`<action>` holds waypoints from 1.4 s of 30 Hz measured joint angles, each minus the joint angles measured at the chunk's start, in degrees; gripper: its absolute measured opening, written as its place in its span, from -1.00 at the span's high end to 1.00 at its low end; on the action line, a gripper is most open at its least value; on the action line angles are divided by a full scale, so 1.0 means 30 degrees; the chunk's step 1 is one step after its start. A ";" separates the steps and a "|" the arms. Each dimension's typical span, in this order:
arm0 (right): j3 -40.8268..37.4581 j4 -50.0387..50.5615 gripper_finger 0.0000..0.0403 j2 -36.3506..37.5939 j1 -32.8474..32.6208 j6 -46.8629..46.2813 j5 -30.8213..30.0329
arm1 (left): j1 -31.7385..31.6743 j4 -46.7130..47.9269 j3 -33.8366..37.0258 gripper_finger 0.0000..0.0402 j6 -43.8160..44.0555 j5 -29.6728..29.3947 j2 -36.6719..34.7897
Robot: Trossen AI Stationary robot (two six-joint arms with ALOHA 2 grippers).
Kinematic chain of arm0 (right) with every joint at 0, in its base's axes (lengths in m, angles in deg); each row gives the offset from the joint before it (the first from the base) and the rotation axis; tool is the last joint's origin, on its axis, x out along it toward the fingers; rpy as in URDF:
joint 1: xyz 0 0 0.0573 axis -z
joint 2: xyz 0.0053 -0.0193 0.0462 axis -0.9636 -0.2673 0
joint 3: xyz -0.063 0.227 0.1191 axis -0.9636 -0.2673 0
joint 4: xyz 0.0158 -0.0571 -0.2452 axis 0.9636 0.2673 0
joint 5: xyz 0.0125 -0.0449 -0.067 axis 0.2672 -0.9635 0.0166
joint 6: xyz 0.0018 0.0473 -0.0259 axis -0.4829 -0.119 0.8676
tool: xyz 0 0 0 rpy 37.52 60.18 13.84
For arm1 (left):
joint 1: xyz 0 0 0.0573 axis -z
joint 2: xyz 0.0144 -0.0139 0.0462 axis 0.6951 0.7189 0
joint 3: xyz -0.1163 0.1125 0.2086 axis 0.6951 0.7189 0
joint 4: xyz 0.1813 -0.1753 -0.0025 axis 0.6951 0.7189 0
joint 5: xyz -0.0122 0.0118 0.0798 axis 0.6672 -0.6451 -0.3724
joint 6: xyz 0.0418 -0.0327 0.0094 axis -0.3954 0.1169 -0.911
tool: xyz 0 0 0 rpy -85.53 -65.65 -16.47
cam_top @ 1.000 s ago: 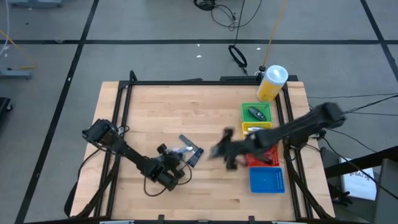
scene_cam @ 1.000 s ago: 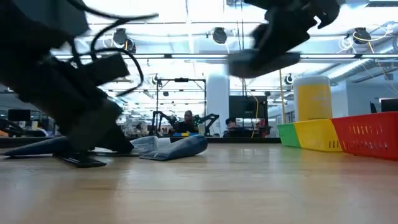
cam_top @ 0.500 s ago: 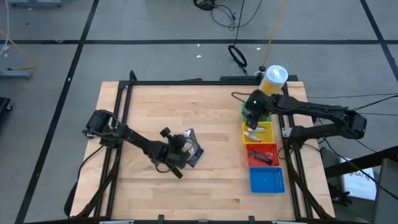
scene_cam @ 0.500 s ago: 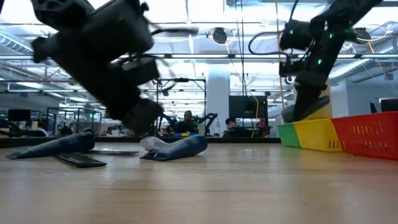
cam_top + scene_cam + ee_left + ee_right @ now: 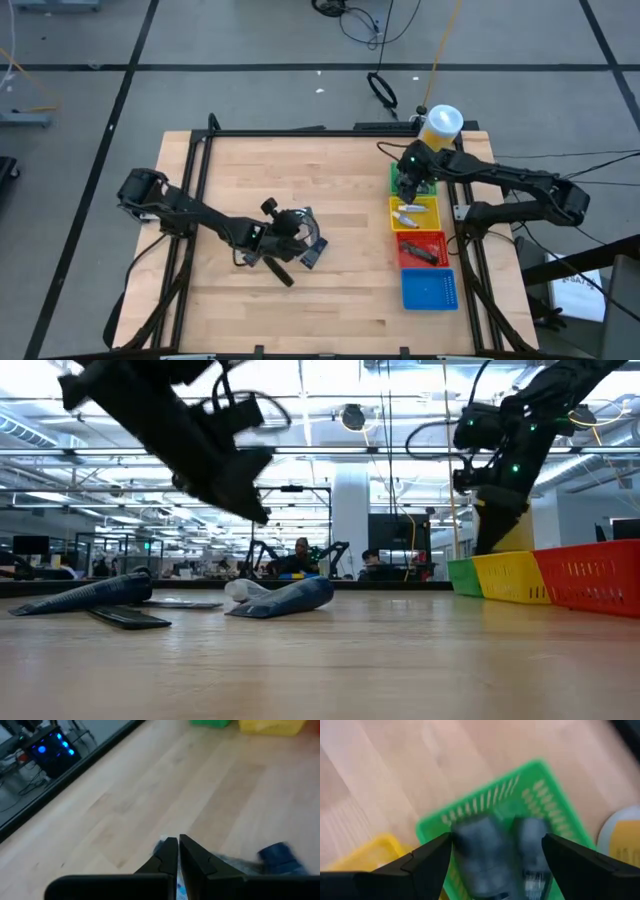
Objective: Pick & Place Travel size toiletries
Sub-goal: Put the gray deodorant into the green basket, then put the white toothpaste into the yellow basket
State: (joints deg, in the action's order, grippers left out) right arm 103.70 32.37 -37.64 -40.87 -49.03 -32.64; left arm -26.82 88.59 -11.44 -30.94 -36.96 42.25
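Toiletries lay partly sorted: two dark pieces (image 5: 495, 850) in the green tray (image 5: 428, 185), others in the yellow tray (image 5: 432, 212) and red tray (image 5: 427, 240). Right tool (image 5: 495, 852) hung wide open and empty above green. Left tool (image 5: 177, 851), nearly closed and seemingly empty, hovered over the pile (image 5: 308, 243) remaining on the worktop (image 5: 300, 170).

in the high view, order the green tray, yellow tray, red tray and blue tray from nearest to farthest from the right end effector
The right end effector hangs open over the top of the tray column on the table's right side.
1. green tray: directly under it, beside the yellow bottle.
2. yellow tray: next down the column.
3. red tray: below the yellow one.
4. blue tray: the far end of the column.
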 joint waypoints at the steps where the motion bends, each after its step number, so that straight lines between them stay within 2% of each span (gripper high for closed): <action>1: 0.0033 -0.0276 -0.51 0.0291 -0.0134 -0.0225 -0.0006 | 0.0127 0.0025 0.0000 0.89 -0.0120 0.0002 -0.0242; 4: 0.0051 -0.1331 -0.49 0.1148 -0.1151 -0.0779 -0.0009 | 0.0450 0.0529 0.0000 0.89 -0.0325 0.0001 -0.1070; 7: 0.0033 -0.3349 -0.46 0.1648 -0.3046 -0.1677 -0.0014 | 0.0567 0.1524 -0.0007 0.89 0.0088 -0.0025 -0.2000; 10: -0.0733 -0.6778 -0.43 0.1666 -0.5676 -0.2297 0.0038 | 0.0466 0.3062 -0.0007 0.89 0.0822 -0.0007 -0.2848; 13: -0.2316 -1.2250 -0.41 0.1067 -0.8609 -0.2432 -0.0044 | -0.0026 0.4291 -0.0007 0.89 0.1266 0.0220 -0.3080; 15: -0.3592 -1.6374 -0.40 0.0211 -1.0441 -0.2440 -0.0244 | -0.0789 0.4892 -0.0007 0.89 0.1507 0.1493 -0.3034; 17: -0.4442 -2.0122 -0.39 -0.1109 -1.2140 -0.2601 -0.1272 | -0.1837 0.4974 -0.0007 0.89 0.1678 0.3395 -0.3012; 20: -0.4823 -2.3108 -0.37 -0.3235 -1.4161 -0.3063 -0.3484 | -0.3405 0.4737 -0.0006 0.84 0.1404 0.6743 -0.2518; 23: -0.4830 -2.4379 -0.35 -0.5276 -1.5578 -0.3263 -0.5375 | -0.4525 0.3759 0.0000 0.65 0.1922 0.9596 -0.1890; 26: -0.4830 -2.5245 -0.33 -0.6757 -1.6293 -0.3291 -0.6416 | -0.5107 0.2948 -0.0007 0.37 0.2674 1.1777 -0.0822; 30: -0.4843 -2.5752 -0.31 -0.7505 -1.6661 -0.3218 -0.6535 | -0.5171 0.2517 -0.0007 -0.02 0.4516 1.2533 0.0840; 33: -0.4838 -2.5797 -0.29 -0.7473 -1.6749 -0.3157 -0.6548 | -0.4861 0.1858 -0.0045 -0.15 0.5406 1.2644 0.1953; 35: -0.4845 -2.5725 -0.28 -0.7292 -1.6749 -0.2965 -0.6543 | -0.4569 0.1349 -0.0070 -0.13 0.5632 1.2501 0.2366; 37: -0.4838 -2.5797 -0.28 -0.7136 -1.6749 -0.2837 -0.6550 | -0.4388 0.0871 -0.0073 -0.02 0.5684 1.2491 0.2584; 42: -0.4838 -2.5781 -0.28 -0.7007 -1.6749 -0.2762 -0.6550 | -0.4265 0.0851 -0.0051 0.49 0.4902 1.2767 0.2533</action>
State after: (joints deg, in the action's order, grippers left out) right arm 89.19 -44.97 -58.66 -91.12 -57.32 -52.29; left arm -39.61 91.14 -11.60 -16.23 1.34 49.85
